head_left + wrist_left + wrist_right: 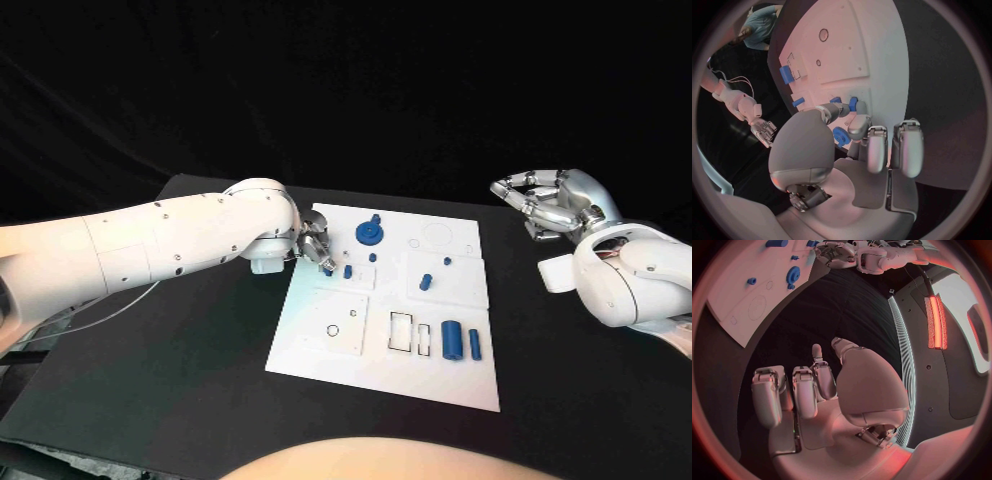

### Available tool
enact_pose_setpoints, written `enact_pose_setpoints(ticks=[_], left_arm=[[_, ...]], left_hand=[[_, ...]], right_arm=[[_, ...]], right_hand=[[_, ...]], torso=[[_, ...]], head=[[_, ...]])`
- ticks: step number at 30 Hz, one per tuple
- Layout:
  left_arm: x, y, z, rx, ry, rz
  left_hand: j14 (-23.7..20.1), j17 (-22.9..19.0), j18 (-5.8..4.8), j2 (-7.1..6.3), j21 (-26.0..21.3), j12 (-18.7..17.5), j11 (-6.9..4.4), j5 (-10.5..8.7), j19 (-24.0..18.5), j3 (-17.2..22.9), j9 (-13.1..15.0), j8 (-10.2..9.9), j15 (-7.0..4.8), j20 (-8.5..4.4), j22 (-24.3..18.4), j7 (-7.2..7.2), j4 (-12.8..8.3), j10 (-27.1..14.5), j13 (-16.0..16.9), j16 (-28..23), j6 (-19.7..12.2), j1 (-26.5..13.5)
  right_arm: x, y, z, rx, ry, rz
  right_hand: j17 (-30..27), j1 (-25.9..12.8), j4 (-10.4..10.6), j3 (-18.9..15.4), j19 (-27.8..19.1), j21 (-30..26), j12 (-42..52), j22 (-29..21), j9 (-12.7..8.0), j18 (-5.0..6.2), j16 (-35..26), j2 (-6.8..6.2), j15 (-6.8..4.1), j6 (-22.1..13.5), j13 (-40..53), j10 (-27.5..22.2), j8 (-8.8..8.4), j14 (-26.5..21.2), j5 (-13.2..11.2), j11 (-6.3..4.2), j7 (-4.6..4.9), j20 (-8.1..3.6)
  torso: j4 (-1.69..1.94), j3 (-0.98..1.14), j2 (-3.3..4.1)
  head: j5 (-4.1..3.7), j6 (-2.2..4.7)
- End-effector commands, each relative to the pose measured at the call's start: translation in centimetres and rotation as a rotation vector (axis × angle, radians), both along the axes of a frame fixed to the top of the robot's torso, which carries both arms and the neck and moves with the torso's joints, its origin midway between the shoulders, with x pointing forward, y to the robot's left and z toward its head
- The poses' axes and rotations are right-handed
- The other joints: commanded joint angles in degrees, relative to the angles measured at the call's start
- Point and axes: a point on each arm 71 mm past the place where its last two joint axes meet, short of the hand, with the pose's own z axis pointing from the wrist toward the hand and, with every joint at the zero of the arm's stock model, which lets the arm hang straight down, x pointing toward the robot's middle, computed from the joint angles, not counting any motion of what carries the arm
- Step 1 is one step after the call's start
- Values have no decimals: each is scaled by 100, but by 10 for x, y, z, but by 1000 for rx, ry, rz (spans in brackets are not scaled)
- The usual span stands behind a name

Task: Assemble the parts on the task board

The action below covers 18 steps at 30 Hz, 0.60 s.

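Left silver robot hand (315, 249) low over the far-left part of the flat white task board (346, 345) on the black counter (173, 390), fingertips curled beside a small blue peg (348, 271). Whether actually pinching that peg: cannot tell. Round blue gear (371, 233) standing just behind the fingers, further small blue pegs (426, 282) mid-board, two long blue cylinders (451, 341) lying near the rectangular slots at the board's near side. Right silver robot hand (552, 207) raised well off to the board's right, fingers curled in, holding nothing.

Likely risks: loose pinch letting the peg slip or tilt, so jamming at its hole; curled fingers brushing the neighbouring gear and knocking it; downward push on the board's edge shifting the board.
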Motion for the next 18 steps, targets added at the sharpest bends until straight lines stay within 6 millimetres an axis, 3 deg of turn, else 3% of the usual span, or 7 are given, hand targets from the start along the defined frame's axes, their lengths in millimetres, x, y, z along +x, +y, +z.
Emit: enact_pose_setpoints(ticks=[1,5,7,18], left_arm=[[-5,-5,-5,9,45,-28],[-5,-5,-5,10,41,-24],[-4,-5,-5,10,39,-21],[-3,-3,-5,11,32,-8]], left_hand=[[595,1507,-49,11,22,-37,-11,-18,244,760,32,27,-43,-51,814,-174,-800,47,-18,20,141,-57],[595,1507,-51,15,24,-55,-32,-40,248,643,77,48,-61,-66,822,-203,-747,71,-45,20,139,-129],[595,1507,-50,10,20,148,-62,-59,246,542,129,110,-83,-77,818,-242,-709,167,227,20,191,-176],[595,1507,-51,4,16,167,-107,-149,250,108,191,137,-127,-117,821,-303,-414,163,267,20,209,-431]], right_arm=[[-1,1,0,2,-6,12],[-1,1,1,2,-7,11],[-1,1,1,2,-8,10],[-1,0,1,1,-11,6]], right_hand=[[1244,57,-11,-19,451,-19,3,1363,7,-15,-35,-15,-33,-48,443,10,35,554,20,-14,0,-38],[1242,49,-5,-23,448,-24,-1,1360,7,-14,-36,-17,-33,-49,438,5,36,553,29,-12,1,-39],[1242,49,-5,-23,448,-24,-1,1360,7,-14,-36,-17,-33,-49,438,5,36,553,29,-12,1,-39],[1236,30,11,-36,443,-32,-5,1355,6,-11,-38,-23,-31,-54,434,2,37,552,39,-10,4,-39]], torso=[[2,3,-5],[3,1,-1],[4,-1,-2],[7,-9,-3]], head=[[-1,-8],[-7,-1],[-11,-1],[-13,3]])
